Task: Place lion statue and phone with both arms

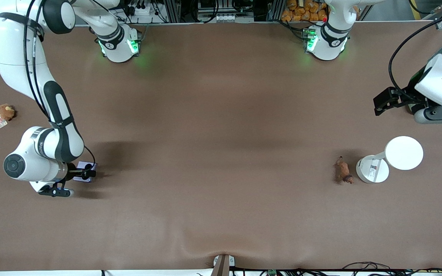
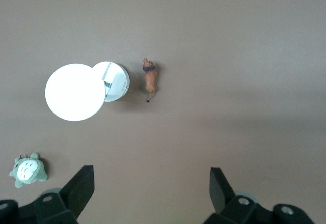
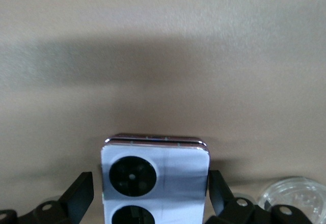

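On one brown surface [image 1: 221, 153], two arms: the right gripper [image 1: 84, 173] low at eight o'clock, open around one phone [image 3: 155, 183], the left gripper [image 2: 152, 186] spread apart above one lion statue [image 1: 344, 171] beside one white lamp [image 1: 391, 159].

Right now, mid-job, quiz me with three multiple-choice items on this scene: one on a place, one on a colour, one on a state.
1. Where is the lion statue?
A. Beside the white lamp's base
B. In the left claw
C. On the phone

2. What colour is the phone?
A. Green
B. Lilac
C. Orange

3. How is the right claw?
A. Wide open over bare table
C. Out of view
B. Fingers at the phone's two sides

Answers:
1 A: it lies on the table next to the white lamp.
2 B: its face is lilac with black camera circles.
3 B: the right wrist view shows both fingers at its sides.

The left claw hangs open above.
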